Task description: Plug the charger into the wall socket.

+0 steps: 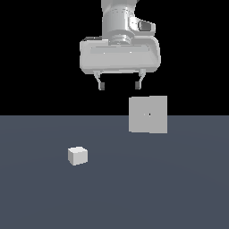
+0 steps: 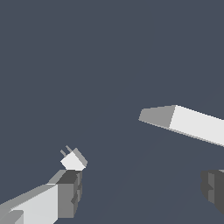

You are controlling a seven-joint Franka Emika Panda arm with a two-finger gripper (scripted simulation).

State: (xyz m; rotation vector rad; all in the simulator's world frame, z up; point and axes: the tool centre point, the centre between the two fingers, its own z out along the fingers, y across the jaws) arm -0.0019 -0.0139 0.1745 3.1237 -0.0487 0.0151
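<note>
One off-white cube charger (image 1: pixel 78 155), two small prongs, tool (image 1: pixel 120 86) empty above

Off-white charger (image 1: pixel 78 155), pale grey wall socket (image 1: pixel 148 114), dark slate-blue floor (image 1: pixel 179 188).

A flat, plain slate-blue floor (image 1: pixel 40 197) carries everything here. Sitting on it, out at about eight o'clock from the middle of the exterior view, is the charger (image 1: pixel 78 155), a small off-white block, resting flat. At roughly three o'clock stands the wall socket (image 1: pixel 148 114), a pale grey square plate, upright on the floor, well apart from the charger. In the wrist view the charger (image 2: pixel 73 160) shows two short prongs.
</note>
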